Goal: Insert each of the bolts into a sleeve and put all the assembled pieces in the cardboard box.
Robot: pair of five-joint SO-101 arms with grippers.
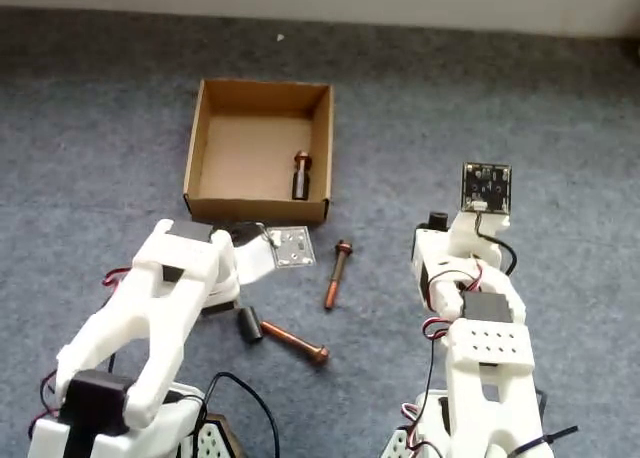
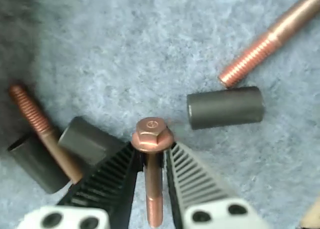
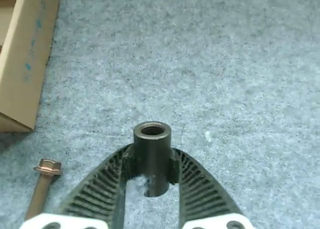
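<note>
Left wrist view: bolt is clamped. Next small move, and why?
Probably swing the left end effector toward the right end effector and line the bolt up with the open bore of the sleeve. Each end effector is shut on its part, apart from the other, so mating them likely comes next.

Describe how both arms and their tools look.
The left arm and right arm are blocky white plastic with black motors and red, black and white wires at the joints. The left tool and right tool have ribbed black fingers on white mounts.
</note>
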